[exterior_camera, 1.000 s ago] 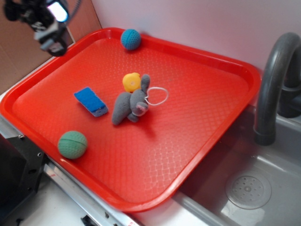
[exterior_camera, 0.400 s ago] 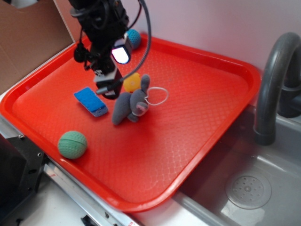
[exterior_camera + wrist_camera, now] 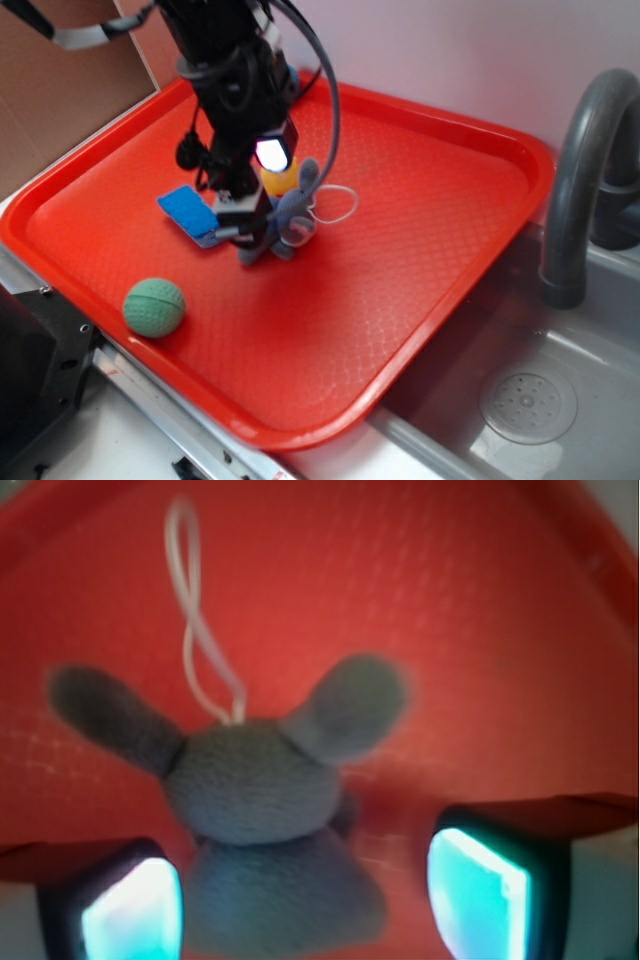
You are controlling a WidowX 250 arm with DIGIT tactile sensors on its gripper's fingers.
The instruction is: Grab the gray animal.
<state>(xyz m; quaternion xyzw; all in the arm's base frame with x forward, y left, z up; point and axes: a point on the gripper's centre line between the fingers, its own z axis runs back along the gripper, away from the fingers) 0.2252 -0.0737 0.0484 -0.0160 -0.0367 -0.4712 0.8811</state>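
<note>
Done: hand [image 3: 300, 890] centre frame, fingers spread either side of the gray animal [image 3: 255, 785].
Left: closing, lifting; nothing gripped.

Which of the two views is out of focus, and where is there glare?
Wrist view: soft all over; the gray animal and its string are blurred, and the finger pads glow cyan. Exterior view: sharp, with a bright white light on the gripper and faint sheen on the tray.

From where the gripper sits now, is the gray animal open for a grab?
Probably yes. The gripper is open with a finger on each side of the gray animal, nothing between them. The yellow toy sits beside it but outside the fingers.
</note>
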